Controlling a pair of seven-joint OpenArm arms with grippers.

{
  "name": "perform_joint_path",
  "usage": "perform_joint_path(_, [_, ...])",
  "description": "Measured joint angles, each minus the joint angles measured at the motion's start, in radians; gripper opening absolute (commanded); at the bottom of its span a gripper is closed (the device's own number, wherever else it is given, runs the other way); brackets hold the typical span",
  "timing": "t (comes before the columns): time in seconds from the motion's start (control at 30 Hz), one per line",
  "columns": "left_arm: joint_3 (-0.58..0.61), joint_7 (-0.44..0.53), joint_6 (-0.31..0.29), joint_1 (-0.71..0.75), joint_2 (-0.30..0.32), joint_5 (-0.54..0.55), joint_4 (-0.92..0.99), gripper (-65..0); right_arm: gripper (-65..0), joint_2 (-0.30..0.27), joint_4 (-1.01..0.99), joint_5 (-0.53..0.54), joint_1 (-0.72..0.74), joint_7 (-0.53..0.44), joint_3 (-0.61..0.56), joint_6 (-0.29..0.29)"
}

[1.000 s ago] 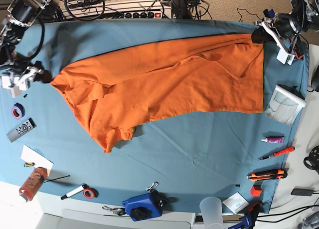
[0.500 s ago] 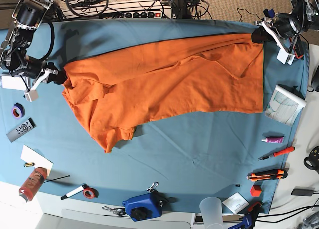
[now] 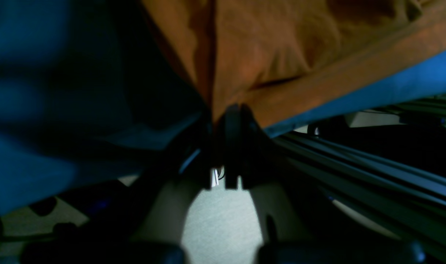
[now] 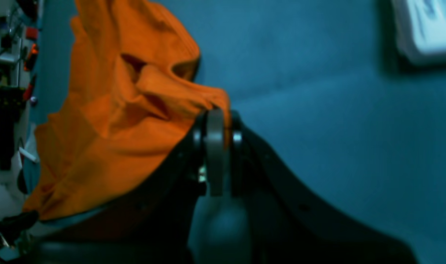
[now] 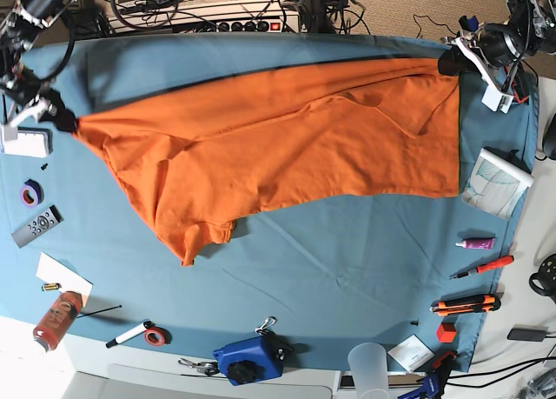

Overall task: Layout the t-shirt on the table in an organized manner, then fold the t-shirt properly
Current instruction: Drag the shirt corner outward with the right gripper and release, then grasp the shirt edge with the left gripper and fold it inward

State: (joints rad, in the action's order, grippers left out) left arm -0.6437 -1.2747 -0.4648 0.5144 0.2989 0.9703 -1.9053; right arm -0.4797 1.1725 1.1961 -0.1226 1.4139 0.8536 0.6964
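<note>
Orange t-shirt (image 5: 287, 147) lies stretched along the surface's (image 5: 347, 269) far edge. My left gripper (image 5: 449, 62) pinches one corner; my right gripper (image 5: 62, 118) clamps the opposite tip.

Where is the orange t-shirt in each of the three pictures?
Base: the t-shirt stretches across the table's far half.
Left wrist: it fills the top middle, pinched in the left claw.
Right wrist: it fills the left side, pinched in the right claw.
Shared landmark: the teal table.
</note>
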Motion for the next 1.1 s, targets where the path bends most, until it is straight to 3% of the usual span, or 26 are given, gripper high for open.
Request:
perform_joint_path(0.3, [0.000, -0.009, -0.016, 0.014, 0.001, -0.001, 0.000, -65.0, -65.0, -0.005, 0.000, 0.033, -0.058, 0.001, 0.038, 0.000])
perform_joint_path(0.6, [0.000, -0.007, -0.031, 0.019, 0.001, -0.095, 0.000, -65.0, -65.0, -0.013, 0.000, 0.038, -0.119, 0.011, 0.117, 0.001])
perform_joint_path(0.73, [0.000, 0.011, -0.031, 0.018, 0.001, -0.094, 0.000, -65.0, -65.0, -0.014, 0.000, 0.140, -0.113, 0.010, 0.117, 0.000])
perform_joint_path(0.8, [0.000, 0.011, -0.031, 0.018, 0.001, -0.094, 0.000, -54.7, -63.7, -0.014, 0.000, 0.163, -0.113, 0.007, 0.117, 0.001])
perform_joint_path(0.9, [0.000, 0.010, -0.030, 0.018, 0.001, -0.101, 0.000, -39.3, -47.7, -0.016, 0.000, 0.153, -0.116, 0.003, 0.119, 0.001])
perform_joint_path(0.97, [0.000, 0.010, -0.030, 0.017, 0.002, -0.110, -0.002, -35.6, -45.9, -0.031, 0.000, 0.171, -0.116, 0.003, 0.119, 0.000])
perform_joint_path(1.1, [0.000, -0.003, -0.030, 0.014, 0.003, -0.109, -0.042, -35.6, -45.9, -0.100, 0.000, 0.199, -0.115, -0.001, 0.119, 0.000])
